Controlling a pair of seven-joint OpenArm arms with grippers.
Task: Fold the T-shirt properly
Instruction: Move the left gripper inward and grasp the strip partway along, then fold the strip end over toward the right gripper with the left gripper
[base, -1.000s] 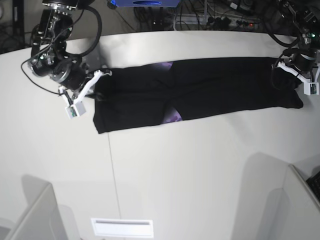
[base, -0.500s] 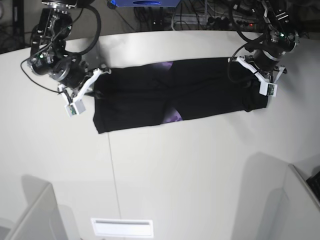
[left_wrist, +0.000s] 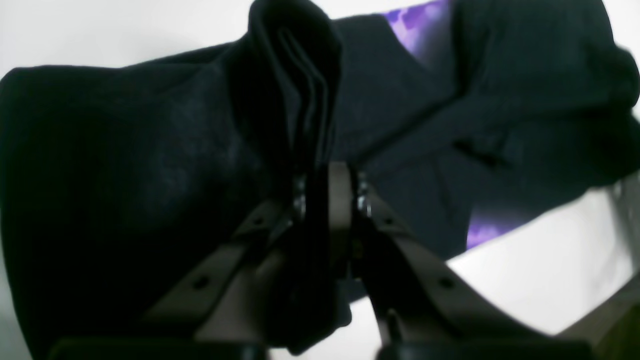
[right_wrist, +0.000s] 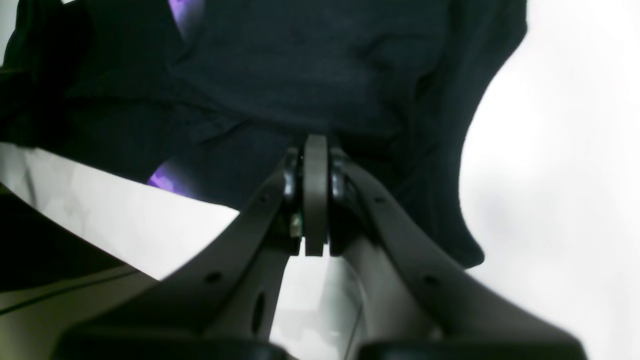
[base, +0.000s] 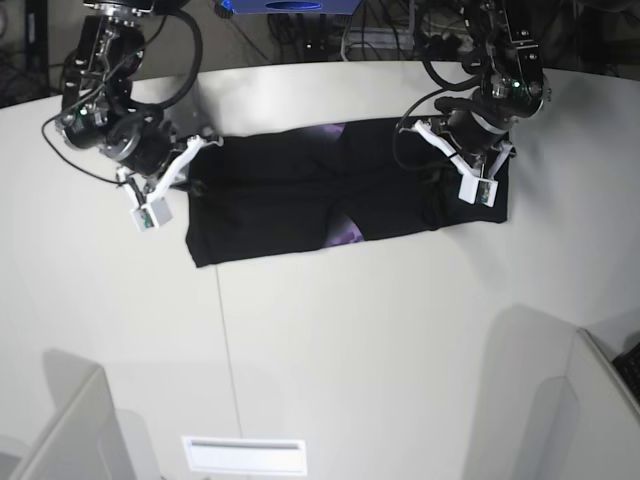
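The black T-shirt (base: 290, 195) lies in a long band on the white table (base: 350, 330), with bits of purple print (base: 347, 232) showing. My left gripper (base: 432, 160) is shut on a bunched fold of the shirt's right end and holds it over the shirt's body. In the left wrist view the cloth (left_wrist: 150, 150) stands up pinched between the fingers (left_wrist: 340, 200). My right gripper (base: 200, 160) is shut at the shirt's left end. In the right wrist view its closed fingertips (right_wrist: 315, 165) sit over the cloth (right_wrist: 325, 60).
A seam (base: 225, 330) runs down the table. A white slot plate (base: 245, 455) is near the front edge. Grey dividers stand at the front left (base: 70, 430) and front right (base: 590, 420). Cables (base: 400, 30) lie behind the table.
My left gripper has carried the shirt's right end leftward over the shirt, so the band is now shorter. The right arm has stayed in place.
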